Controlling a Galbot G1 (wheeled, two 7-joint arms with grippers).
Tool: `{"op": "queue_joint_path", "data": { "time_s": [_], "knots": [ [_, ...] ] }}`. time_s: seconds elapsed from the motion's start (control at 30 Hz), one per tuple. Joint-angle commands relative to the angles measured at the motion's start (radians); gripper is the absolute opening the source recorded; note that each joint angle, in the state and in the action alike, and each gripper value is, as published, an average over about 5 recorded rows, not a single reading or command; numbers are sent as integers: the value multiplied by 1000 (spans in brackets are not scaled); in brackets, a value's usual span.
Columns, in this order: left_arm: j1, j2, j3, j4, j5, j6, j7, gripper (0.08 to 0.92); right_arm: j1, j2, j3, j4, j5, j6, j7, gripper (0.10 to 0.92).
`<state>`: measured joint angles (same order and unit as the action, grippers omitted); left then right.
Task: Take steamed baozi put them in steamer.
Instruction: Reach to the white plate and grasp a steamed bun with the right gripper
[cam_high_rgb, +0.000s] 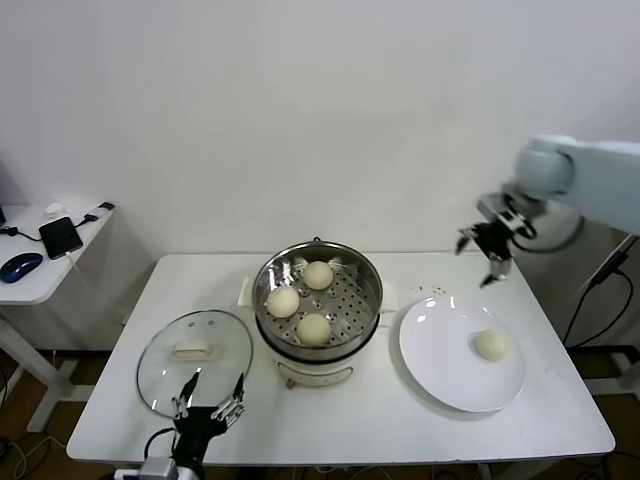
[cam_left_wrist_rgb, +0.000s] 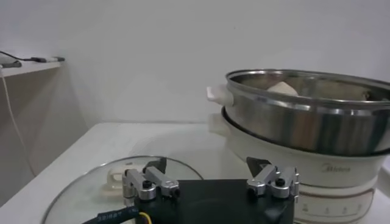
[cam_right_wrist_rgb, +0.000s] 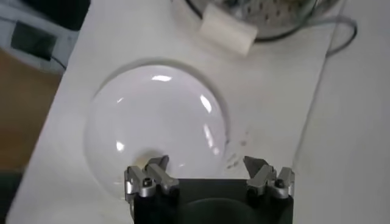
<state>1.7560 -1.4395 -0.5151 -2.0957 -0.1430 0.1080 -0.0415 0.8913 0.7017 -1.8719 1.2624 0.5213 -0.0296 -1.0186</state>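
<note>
The steel steamer (cam_high_rgb: 371, 288) stands mid-table on its white base and holds three cream-white baozi (cam_high_rgb: 318, 274) (cam_high_rgb: 283, 301) (cam_high_rgb: 314, 328) on the perforated tray. A fourth baozi (cam_high_rgb: 492, 344) lies on the white plate (cam_high_rgb: 440, 350) to the steamer's right. My right gripper (cam_high_rgb: 478, 258) is open and empty, raised above the plate's far edge; its wrist view (cam_right_wrist_rgb: 206, 163) looks down on the plate (cam_right_wrist_rgb: 158, 115). My left gripper (cam_high_rgb: 213, 388) is open and empty, low at the table's front edge by the lid. In the left wrist view (cam_left_wrist_rgb: 206, 164) the steamer (cam_left_wrist_rgb: 304, 122) shows beyond it.
A round glass lid (cam_high_rgb: 165, 370) with a white handle lies flat left of the steamer, also in the left wrist view (cam_left_wrist_rgb: 91, 189). A side table (cam_high_rgb: 40, 275) at far left holds a phone and a mouse. A white wall stands behind the table.
</note>
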Motion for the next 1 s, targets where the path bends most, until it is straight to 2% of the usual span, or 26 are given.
{"op": "queue_joint_path", "data": {
  "time_s": [0.03, 0.47, 1.0],
  "knots": [
    [0, -3, -8, 10, -1, 0, 3, 823, -280, -177, 141, -12, -56, -163, 51, 823],
    [3, -10, -9, 20, 2, -3, 4, 823, -600, -117, 443, -133, -230, -159, 94, 823],
    [9, -10, -4, 24, 4, -13, 0, 823, -670, -46, 533, -221, -320, -122, 115, 823]
  ]
}}
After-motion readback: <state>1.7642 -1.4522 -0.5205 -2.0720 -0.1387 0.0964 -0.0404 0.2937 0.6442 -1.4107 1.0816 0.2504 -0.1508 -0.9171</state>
